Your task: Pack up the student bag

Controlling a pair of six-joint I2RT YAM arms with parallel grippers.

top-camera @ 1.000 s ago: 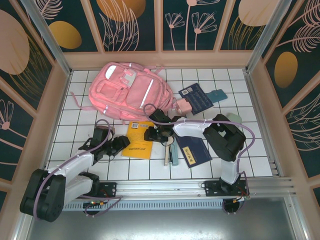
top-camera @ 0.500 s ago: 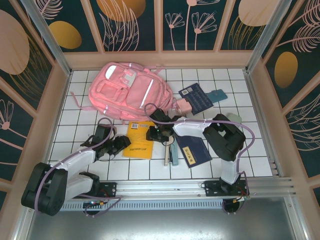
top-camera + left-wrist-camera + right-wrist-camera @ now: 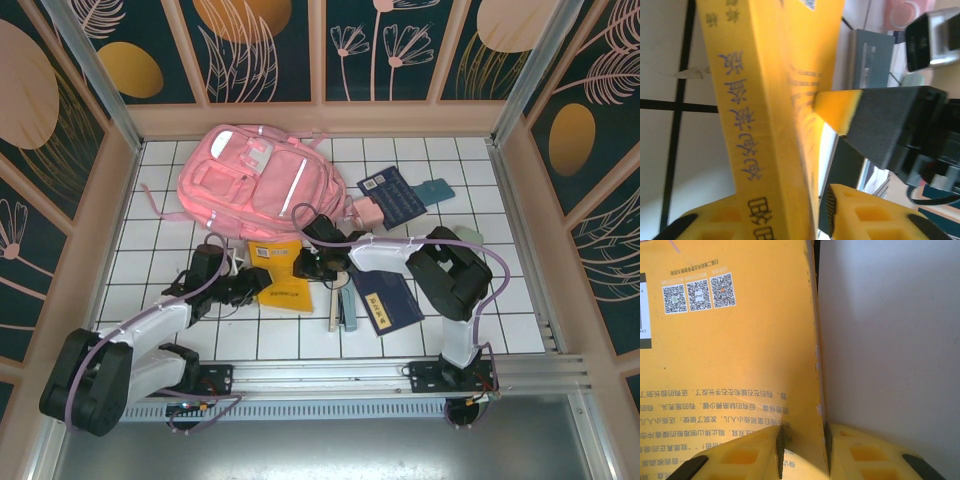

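Found the yellow book (image 3: 281, 272) tipped up off the worktop (image 3: 130, 230) near its middle, held by the left gripper only. Noted the left gripper (image 3: 247, 288) clamped across the book at the spine, with yellow pads (image 3: 710, 222) on either side of the printed lettering. Noted the right gripper (image 3: 310, 266) part open at the opposite edge, not yet squeezing the cover between its fingers (image 3: 740, 457). Placed the student bag (image 3: 250, 185) at the far-left part of the worktop, lying flat with front pockets up, just beyond the book. Could not make out an open zip from above.

Judged the main risks as follows:
- Bending or tearing the cover through uneven pulling by the two arms.
- Losing the book from a thin right-hand pinch, if taken at the very edge.
- Shoving the soft bag toward the far edge rather than getting inside it, for want of an open mouth on the near side.

Counted other things around: a dark blue booklet (image 3: 385, 300) and a slim ruler-like strip (image 3: 338, 308) toward the near edge, by the right arm. Also counted a navy card with a white label (image 3: 393, 195), a teal item (image 3: 437, 190) and a small pink item (image 3: 368, 212) to the bag's right. Saw nothing lying between book and bag. Reckoned the two arms, meeting over one book, the chief crowding.
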